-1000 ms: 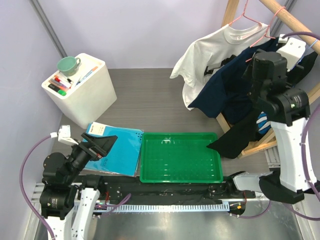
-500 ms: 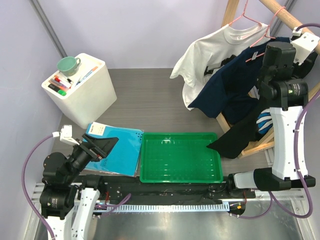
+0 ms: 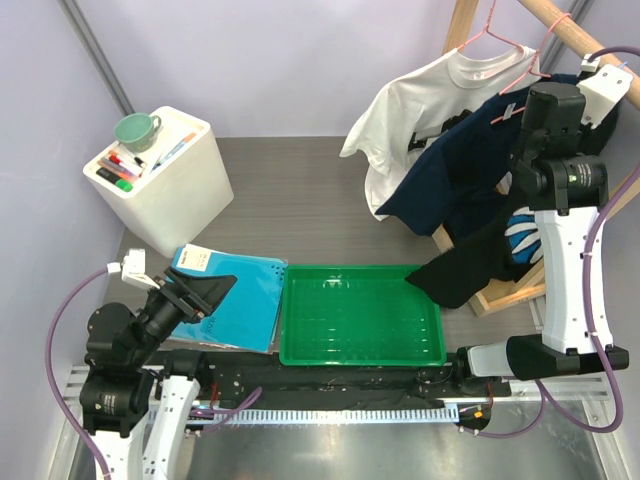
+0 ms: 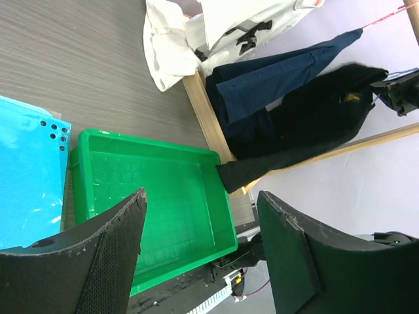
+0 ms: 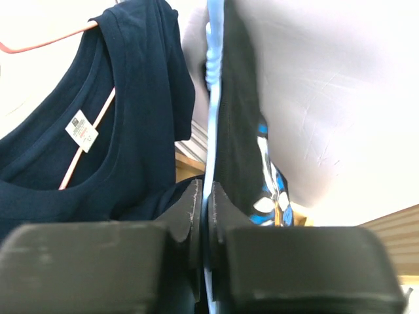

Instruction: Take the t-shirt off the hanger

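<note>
Since the right claw [image 5: 207,193] is pinched fully down on the black tee's light-blue hanger, I read the step as taking the hanger off the rack. Hold the pinch firm and draw the hanger away from the rack [image 3: 465,20], slow enough that the tee comes along. Watch the navy tee [image 5: 131,98]: in the wrist view it sits just left of the claw on its pink hanger [image 5: 88,140], close enough to snag, so pull away from it, not across it. Relative to the claw, the light-blue hanger is clamped right at the fingertips and runs up past them, with the blue print to the right. In the top view the black tee [image 3: 470,265] drapes below the claw, its low end at the tray [image 3: 350,269] corner; touching the rim or just over it, can't tell. The light-blue hanger is visible at the black tee, but I can't say if the tee's already off it. Left claw [image 4: 201,196] is part open and holds nothing, parked well apart from the tee, on the far side of the tray.
</note>
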Robot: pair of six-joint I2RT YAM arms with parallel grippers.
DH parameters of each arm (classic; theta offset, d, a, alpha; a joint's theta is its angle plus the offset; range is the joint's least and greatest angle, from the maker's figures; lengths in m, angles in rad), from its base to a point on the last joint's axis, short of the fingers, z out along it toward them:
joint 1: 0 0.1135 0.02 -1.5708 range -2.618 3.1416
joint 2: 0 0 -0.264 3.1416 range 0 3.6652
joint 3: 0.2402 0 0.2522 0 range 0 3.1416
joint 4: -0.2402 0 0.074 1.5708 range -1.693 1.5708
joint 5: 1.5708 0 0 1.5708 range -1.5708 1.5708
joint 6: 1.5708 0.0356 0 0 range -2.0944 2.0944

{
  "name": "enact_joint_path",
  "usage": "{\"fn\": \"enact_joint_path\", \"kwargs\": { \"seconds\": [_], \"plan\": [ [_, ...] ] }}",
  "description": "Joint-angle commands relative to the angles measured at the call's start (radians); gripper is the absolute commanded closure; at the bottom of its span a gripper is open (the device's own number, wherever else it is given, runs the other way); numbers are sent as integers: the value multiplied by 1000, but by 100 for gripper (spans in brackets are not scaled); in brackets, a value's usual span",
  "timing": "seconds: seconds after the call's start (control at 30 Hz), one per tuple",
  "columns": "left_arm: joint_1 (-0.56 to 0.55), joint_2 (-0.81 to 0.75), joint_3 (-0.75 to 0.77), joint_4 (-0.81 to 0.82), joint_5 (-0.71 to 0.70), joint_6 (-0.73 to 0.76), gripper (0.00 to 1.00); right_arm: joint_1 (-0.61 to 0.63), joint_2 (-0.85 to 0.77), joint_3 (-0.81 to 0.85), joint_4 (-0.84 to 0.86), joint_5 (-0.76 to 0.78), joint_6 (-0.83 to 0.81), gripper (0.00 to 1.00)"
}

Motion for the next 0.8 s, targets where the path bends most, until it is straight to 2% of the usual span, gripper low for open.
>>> {"fn": "enact_joint_path", "kwargs": {
  "seconds": [0.0,0.23,0.37,0.77],
  "plan": [
    [6,26,4,23,33,-4,32,0,-18,21,62,-1,-1,99],
    [6,28,-12,49,42,-18,34,0,-76,122,9,-124,32,99],
    [7,32,-38,91,67,-39,34,0,-102,170,-40,-256,43,99],
    [6,52,-86,168,127,-64,34,-2,-197,174,-208,-535,88,99]
  ]
}}
